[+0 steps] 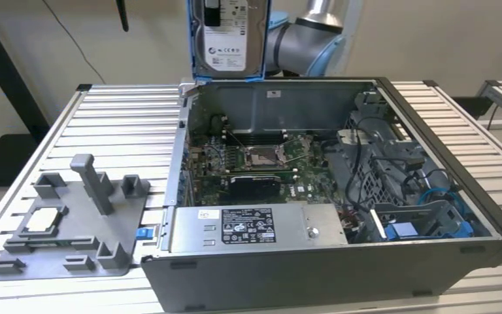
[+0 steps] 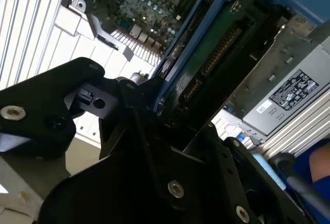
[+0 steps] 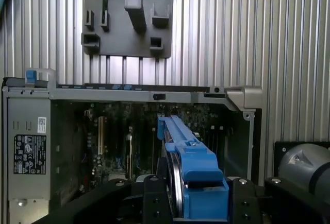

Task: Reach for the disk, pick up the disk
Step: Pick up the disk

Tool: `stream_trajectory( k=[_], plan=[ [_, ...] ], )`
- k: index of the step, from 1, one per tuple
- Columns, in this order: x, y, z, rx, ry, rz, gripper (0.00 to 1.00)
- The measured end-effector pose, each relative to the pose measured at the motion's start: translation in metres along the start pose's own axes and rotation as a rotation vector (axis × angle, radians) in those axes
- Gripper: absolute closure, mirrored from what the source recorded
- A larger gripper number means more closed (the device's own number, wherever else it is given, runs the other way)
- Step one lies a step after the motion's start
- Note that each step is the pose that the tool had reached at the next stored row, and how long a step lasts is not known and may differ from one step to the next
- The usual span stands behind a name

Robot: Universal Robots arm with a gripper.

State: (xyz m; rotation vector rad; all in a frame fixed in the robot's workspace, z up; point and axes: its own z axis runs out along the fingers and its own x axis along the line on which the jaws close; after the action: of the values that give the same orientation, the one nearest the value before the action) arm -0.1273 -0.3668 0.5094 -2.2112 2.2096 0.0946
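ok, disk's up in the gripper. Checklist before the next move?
1. Grip on the disk: ok. In the first wrist view the gripper closes on the blue caddy from both sides.
2. Disk clear of the case: ok. In the exterior view it hangs upright above the back wall.
3. Cables trailing from the disk: ok. None seen in the exterior view.
4. How deep the grip sits on the caddy: cannot tell.
5. Silvery chip lying flat in the grey fixture: ok.
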Motion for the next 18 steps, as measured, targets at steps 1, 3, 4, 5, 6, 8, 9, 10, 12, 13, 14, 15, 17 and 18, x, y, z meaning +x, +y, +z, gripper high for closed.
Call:
stream_trajectory(
  k=[1, 3, 4, 5, 6, 8, 9, 10, 12, 13, 14, 15, 17, 18],
  plan=[
    [0.0, -0.0045, -0.0002, -0.0005, 0.0001, 0.0, 1.0],
    [0.0, -0.0135, -0.0005, -0.001, 0.0001, -0.001, 1.0],
    [0.0, -0.0182, -0.0006, -0.0013, 0.0001, -0.001, 1.0],
    [0.0, -0.0225, -0.0007, -0.0014, 0.0001, -0.002, 1.0],
    [0.0, -0.0271, -0.0009, -0.0015, 0.0001, -0.002, 1.0],
    [0.0, -0.0363, -0.0013, -0.002, 0.0002, -0.003, 1.0],
    [0.0, -0.0405, -0.0013, -0.0021, 0.0001, -0.003, 1.0],
    [0.0, -0.0448, -0.0015, -0.0023, 0.0001, -0.003, 1.0],
    [0.0, -0.0537, -0.0018, -0.0027, 0.0001, -0.003, 1.0],
    [0.0, -0.0575, -0.0019, -0.0029, 0.0002, -0.004, 1.0],
    [0.0, -0.0619, -0.0021, -0.0032, 0.0002, -0.004, 1.0],
    [0.0, -0.0661, -0.0022, -0.0034, 0.0002, -0.004, 1.0],
    [0.0, -0.0742, -0.0025, -0.0037, 0.0002, -0.005, 1.0],
    [0.0, -0.0783, -0.0026, -0.0039, 0.0002, -0.005, 1.0]
  ],
)
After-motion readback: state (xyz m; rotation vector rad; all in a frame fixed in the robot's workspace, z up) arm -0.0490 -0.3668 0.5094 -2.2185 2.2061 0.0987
